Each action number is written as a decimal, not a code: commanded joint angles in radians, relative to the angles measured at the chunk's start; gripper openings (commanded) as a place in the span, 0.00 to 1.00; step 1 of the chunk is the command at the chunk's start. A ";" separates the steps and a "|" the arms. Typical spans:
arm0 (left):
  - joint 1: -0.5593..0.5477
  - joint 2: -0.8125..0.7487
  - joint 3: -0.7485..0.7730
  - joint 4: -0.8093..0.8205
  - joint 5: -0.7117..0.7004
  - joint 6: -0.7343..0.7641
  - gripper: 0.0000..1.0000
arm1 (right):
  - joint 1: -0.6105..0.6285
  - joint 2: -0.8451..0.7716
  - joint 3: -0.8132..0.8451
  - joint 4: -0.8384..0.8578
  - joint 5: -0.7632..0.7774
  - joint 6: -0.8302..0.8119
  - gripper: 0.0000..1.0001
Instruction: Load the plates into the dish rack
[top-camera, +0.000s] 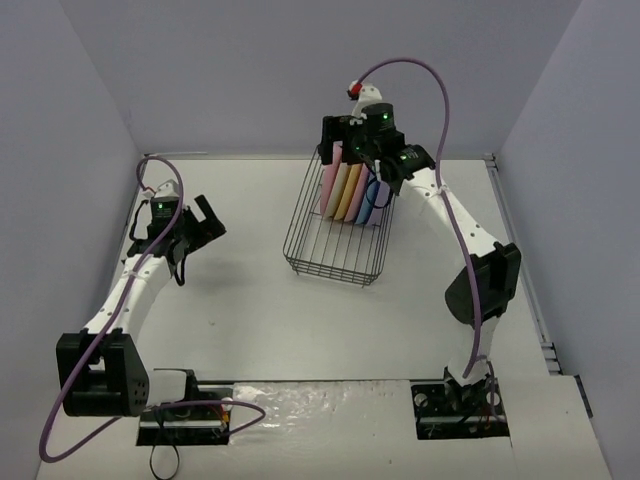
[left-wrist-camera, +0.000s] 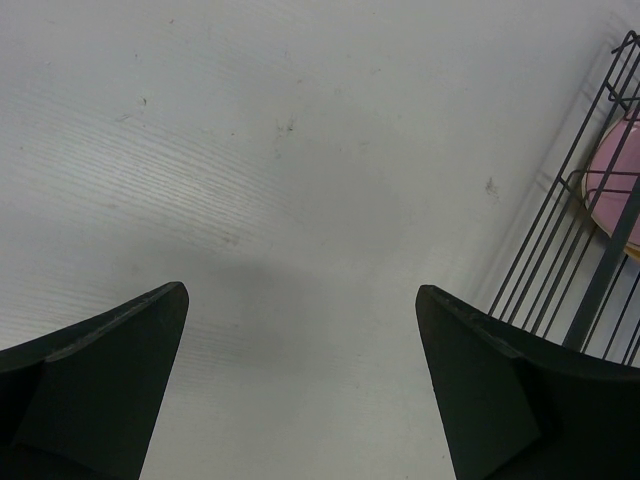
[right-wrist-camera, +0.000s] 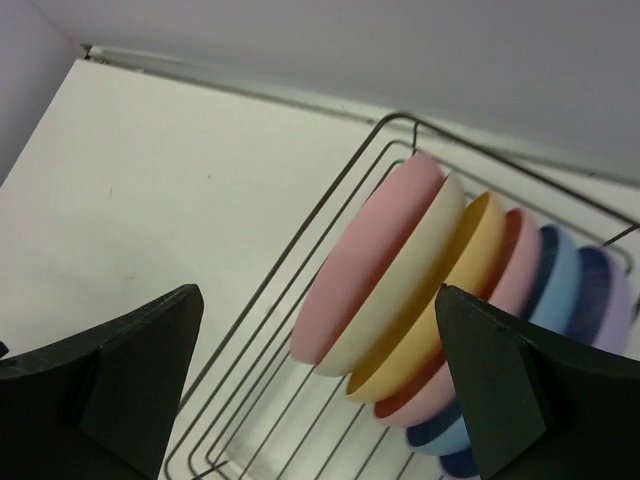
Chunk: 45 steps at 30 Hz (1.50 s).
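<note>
Right claw (top-camera: 358, 150) (right-wrist-camera: 320, 292): jaws wide apart, nothing between them. It hangs over the far end of the dish rack (top-camera: 335, 250) (right-wrist-camera: 398, 117), looking down into it.

- Directly below and ahead of this claw, six plates (top-camera: 350, 192) stand on edge in one row inside the rack, faces close together.
- Order across the wrist view, from the claw's left finger side to its right: pink plate (right-wrist-camera: 370, 250), cream plate (right-wrist-camera: 410, 270), yellow-orange plate (right-wrist-camera: 450, 280), second pink plate (right-wrist-camera: 515, 260), blue plate (right-wrist-camera: 555, 270), lavender plate (right-wrist-camera: 610, 300).
- The right finger (right-wrist-camera: 520, 390) covers the lower edges of the last few plates in that view. No contact can be made out.
- The row fills the rack's far half, under the claw. The near half holds only wire.
- Left of the claw, beyond the rack rim: pale worktop (top-camera: 250, 310) (right-wrist-camera: 150, 180).

Left claw (top-camera: 205, 222) (left-wrist-camera: 300, 295): jaws also wide apart and gripping nothing.

- It sits low over the worktop (left-wrist-camera: 300, 150), well apart from the right claw.
- Off its right finger, the rack's wire side (left-wrist-camera: 605, 275) shows at the frame edge, with a pink plate face (left-wrist-camera: 615, 180) behind the wires.
- Faint scuff marks lie on the worktop ahead of this claw.
</note>
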 joint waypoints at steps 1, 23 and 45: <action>0.006 -0.036 0.055 0.053 0.031 0.044 0.97 | 0.048 0.086 0.178 -0.085 0.226 0.160 0.88; 0.005 -0.001 0.047 0.056 0.040 0.038 0.97 | 0.171 0.371 0.478 -0.201 0.676 0.110 0.59; 0.005 0.006 0.050 0.048 0.029 0.037 0.97 | 0.219 0.405 0.486 -0.212 0.946 0.129 0.09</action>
